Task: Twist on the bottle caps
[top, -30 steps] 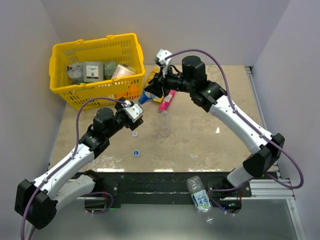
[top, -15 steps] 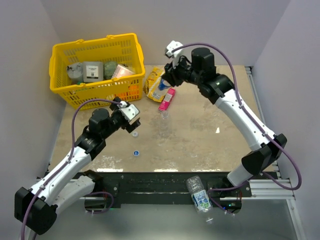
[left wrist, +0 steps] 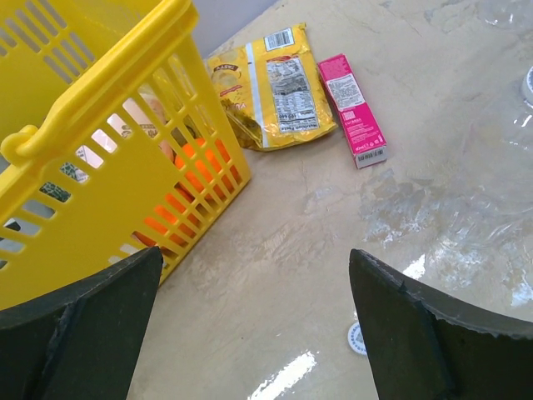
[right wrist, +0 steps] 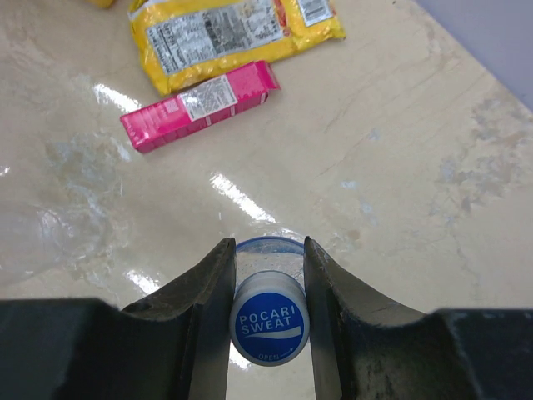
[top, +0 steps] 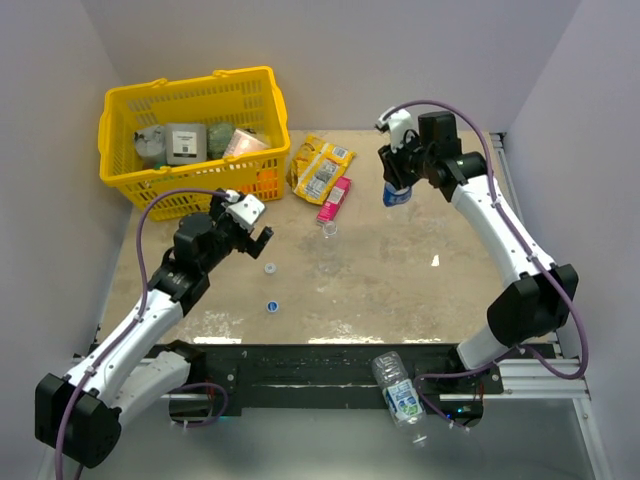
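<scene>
My right gripper [top: 396, 176] is shut on the neck of the dark blue-labelled bottle [top: 397, 192] and holds it upright at the back right. In the right wrist view a blue cap [right wrist: 269, 327] sits on that bottle between the fingers [right wrist: 208, 292]. My left gripper [top: 256, 233] is open and empty at mid-left. A whitish cap [top: 270, 268] and a blue cap [top: 272, 306] lie on the table in front of it. The whitish cap [left wrist: 356, 337] peeks out beside the left gripper's right finger. A clear bottle [top: 328, 248] stands mid-table. A third bottle [top: 398, 388] lies on the front rail.
A yellow basket [top: 190, 95] with several items stands at the back left, close to my left gripper; it also fills the left of the left wrist view [left wrist: 100, 83]. A yellow snack packet [top: 322, 167] and a pink packet [top: 334, 200] lie beside it.
My right arm has swung to the right, carrying the blue-labelled bottle away from the snack packets. My left gripper has drawn back a little to the left.
</scene>
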You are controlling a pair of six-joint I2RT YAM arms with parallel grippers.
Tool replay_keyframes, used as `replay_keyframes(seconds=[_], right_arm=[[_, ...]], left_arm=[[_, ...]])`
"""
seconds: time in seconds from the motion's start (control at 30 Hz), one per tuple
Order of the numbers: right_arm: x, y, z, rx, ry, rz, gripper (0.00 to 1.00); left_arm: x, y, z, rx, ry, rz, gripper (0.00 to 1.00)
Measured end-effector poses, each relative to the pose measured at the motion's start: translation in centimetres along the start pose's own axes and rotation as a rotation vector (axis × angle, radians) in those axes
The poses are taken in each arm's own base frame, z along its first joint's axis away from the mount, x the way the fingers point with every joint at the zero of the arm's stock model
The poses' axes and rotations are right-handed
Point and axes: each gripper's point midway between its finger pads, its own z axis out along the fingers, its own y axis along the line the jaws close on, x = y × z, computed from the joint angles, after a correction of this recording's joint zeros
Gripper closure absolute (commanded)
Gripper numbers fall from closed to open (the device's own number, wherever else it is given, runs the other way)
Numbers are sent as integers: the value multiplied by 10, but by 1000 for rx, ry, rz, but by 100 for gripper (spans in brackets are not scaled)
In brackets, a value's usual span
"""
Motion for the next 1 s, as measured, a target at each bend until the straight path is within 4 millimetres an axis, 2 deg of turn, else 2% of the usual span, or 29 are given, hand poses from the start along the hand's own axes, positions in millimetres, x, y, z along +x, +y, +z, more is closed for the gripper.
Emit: replay_keyframes(seconds=[0.1,0.3,0.57,0.67,0.7,0.8,1.0], right_arm=[[16,6,7,-24,33,2,100],[30,14,17,-68,37,11,98],[56,33,33,-161,27,33,93],[49,34,35,-167,-5,33,83],[48,34,36,-169,-13,33,72],[45,33,37,-166,-27,35,56],[42,32,38,-157,-41,39,46]], left_arm=[[4,1,1,-1,11,-16,0],[10,1,1,0,34,-36,0],[17,6,2,-8,52,-53,0],[21,9,3,-12,65,-58,0],[22,9,3,-14,70,-60,1],[26,12,3,-18,81,-64,0],[29,16,2,-20,87,-77,0]])
